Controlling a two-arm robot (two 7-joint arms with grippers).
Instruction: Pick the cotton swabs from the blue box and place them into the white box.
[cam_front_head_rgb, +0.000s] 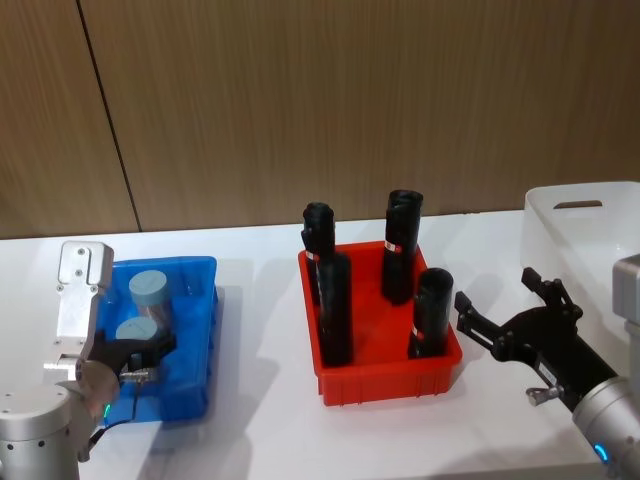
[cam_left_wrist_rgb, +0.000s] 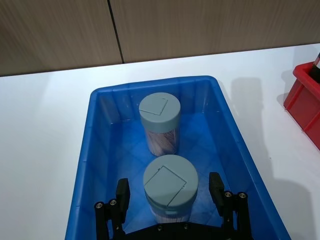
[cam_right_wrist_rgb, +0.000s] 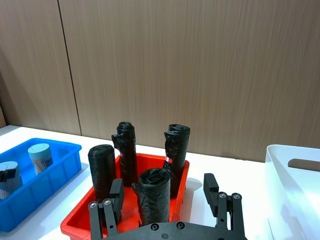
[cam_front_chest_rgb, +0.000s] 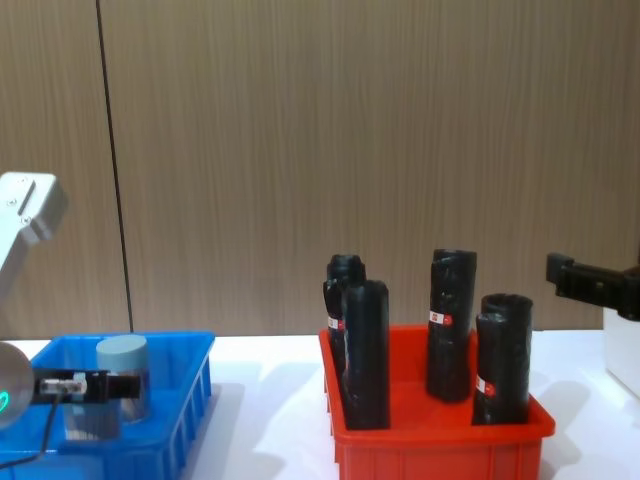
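Now, on the bench (cam_front_head_rgb: 260, 400), the white box (cam_front_head_rgb: 550, 225) sits far right, well apart from the blue box (cam_front_head_rgb: 205, 330). Two tubs of cotton swabs (cam_left_wrist_rgb: 170, 182) stand upright in the blue box. They look light, stiff and smooth-walled, so grip below the lid. The left claw (cam_left_wrist_rgb: 169, 189) is spread astride the nearer tub. The right claw (cam_front_head_rgb: 495, 287) hovers with fingers apart.

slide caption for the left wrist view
Open left gripper straddles the nearer cotton swab tub inside the blue box
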